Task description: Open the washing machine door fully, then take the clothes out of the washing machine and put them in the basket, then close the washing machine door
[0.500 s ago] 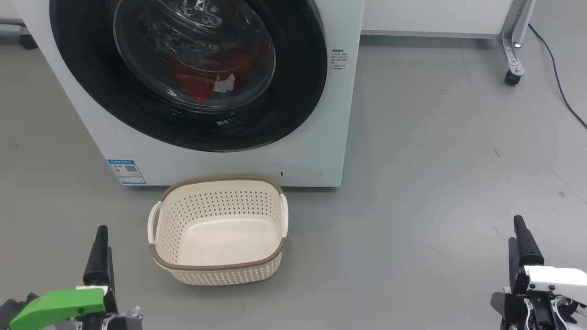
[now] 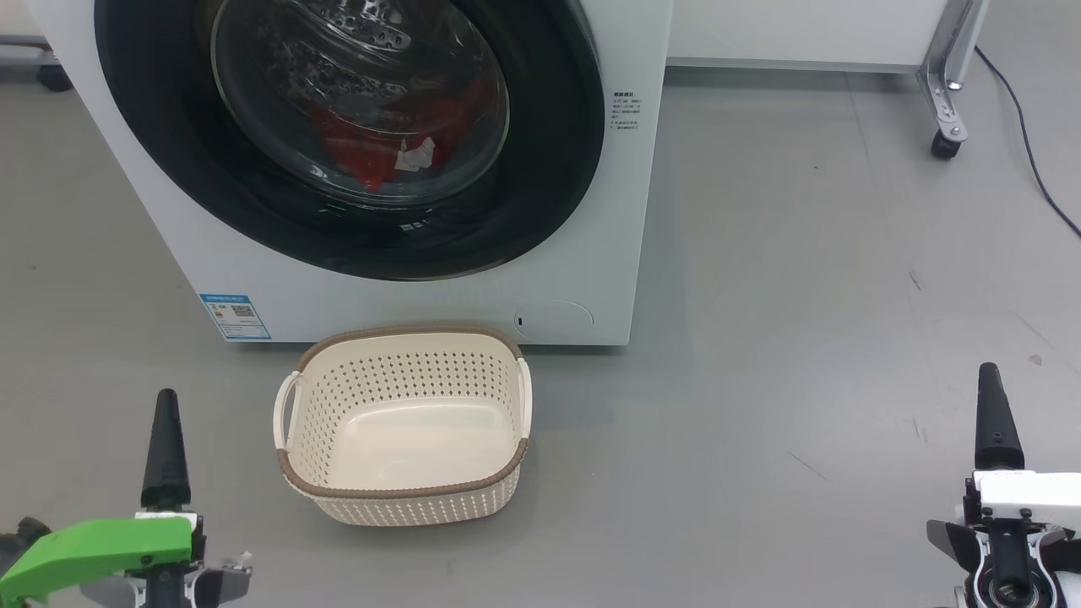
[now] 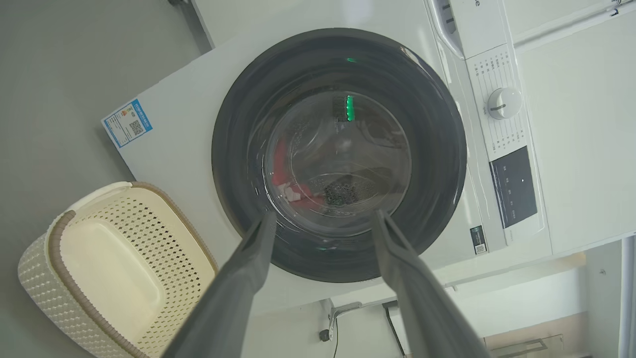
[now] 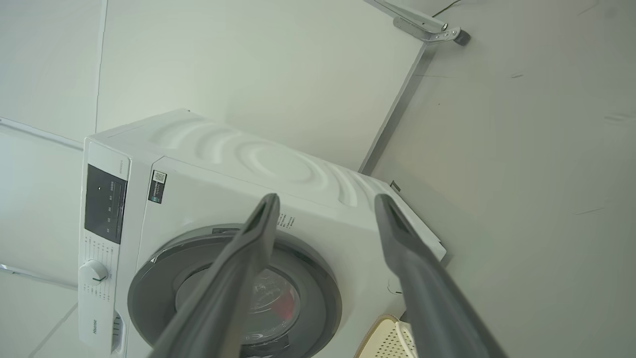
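Door [image 2: 359,110] was shut, left claw [image 3: 324,215] and right claw [image 4: 327,196] wide, empty
Clothes [image 2: 355,152] sat behind its glass; basket [image 2: 405,331] stood mouth-up just before the washer [image 2: 604,253], long axis crosswise. Left wrist view caught the dial [image 3: 504,103] too.

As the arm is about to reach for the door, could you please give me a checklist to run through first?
1. The washing machine door is shut and ready to be pulled: ok.
2. The clothes lie inside, behind the glass: ok.
3. The basket is upright and empty, in front of the washing machine: ok.
4. The left gripper is open and holds nothing: ok.
5. The right gripper is open and holds nothing: ok.
6. The basket is out of the door's swing: cannot tell.
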Controlling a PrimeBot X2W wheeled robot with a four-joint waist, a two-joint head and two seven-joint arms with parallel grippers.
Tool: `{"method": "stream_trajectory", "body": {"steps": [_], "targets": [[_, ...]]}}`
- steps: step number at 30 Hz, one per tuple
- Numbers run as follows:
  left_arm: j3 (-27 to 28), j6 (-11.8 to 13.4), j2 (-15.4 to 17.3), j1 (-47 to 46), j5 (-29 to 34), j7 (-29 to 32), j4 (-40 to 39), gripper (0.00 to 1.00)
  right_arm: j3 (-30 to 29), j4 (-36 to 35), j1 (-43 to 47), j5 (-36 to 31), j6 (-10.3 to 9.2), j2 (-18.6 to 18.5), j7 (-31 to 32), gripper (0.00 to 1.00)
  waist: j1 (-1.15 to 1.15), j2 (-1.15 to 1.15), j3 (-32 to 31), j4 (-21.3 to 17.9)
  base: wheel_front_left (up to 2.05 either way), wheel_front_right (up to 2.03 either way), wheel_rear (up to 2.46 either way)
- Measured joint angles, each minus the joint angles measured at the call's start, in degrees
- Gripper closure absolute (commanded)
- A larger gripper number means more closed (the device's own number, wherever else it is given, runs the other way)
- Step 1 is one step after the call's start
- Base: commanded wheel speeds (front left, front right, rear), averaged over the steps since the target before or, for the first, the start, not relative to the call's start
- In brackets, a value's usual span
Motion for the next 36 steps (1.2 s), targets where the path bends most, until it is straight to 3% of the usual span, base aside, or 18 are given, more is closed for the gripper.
{"method": "stream_trajectory", "body": {"steps": [11,36], "targets": [[-3.0,0.0,0.1,0.2,10.6,-2.1,-2.8,0.00,2.5,-2.9,0.0,-8.9,-0.62,-0.2,-2.2,0.00,0.00,0.00,0.1,0.3,0.00,0.00,0.00],[-8.7,0.1,3.0,2.9,43.5,-6.9,-4.1,0.00,8.8,-4.7,0.3,-33.8,-5.19,-0.7,-6.9,0.00,0.00,0.00,0.2,1.1,0.00,0.00,0.00]]}}
